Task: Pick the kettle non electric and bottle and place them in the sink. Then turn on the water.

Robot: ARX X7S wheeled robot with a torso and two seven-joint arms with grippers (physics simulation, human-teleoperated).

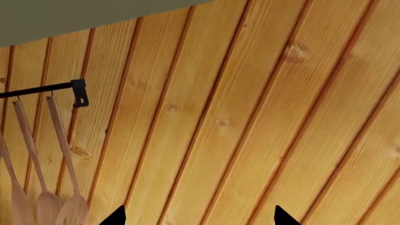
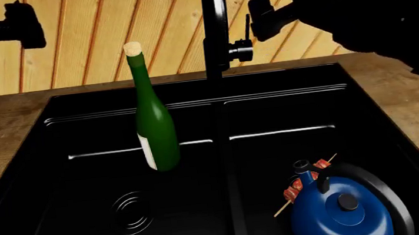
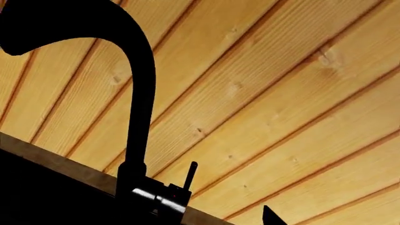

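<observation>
The kettle (image 2: 345,210) lies in the right basin of the sink (image 2: 192,104), near the front, its black knob and arched handle facing up and its short spout pointing toward the back; a thin skewer-like stick with red bits (image 2: 306,185) rests against it by the spout. The bottle (image 2: 152,115) is in the left basin, leaning with its cork-coloured top up toward the wall and its base low in the basin, close to the central divider. The ringed drain (image 2: 132,211) sits in front of it.

My right gripper (image 2: 259,14) is raised just beside the faucet (image 3: 138,117), close to its small side lever (image 3: 190,174); I cannot tell whether its fingers are apart or together. My left gripper (image 1: 198,218) is up high, well away from the sink, facing the wooden plank wall (image 1: 250,117) where wooden utensils (image 1: 47,201) hang from a black rail (image 1: 44,89). Its two fingertips stand wide apart with nothing between them.
</observation>
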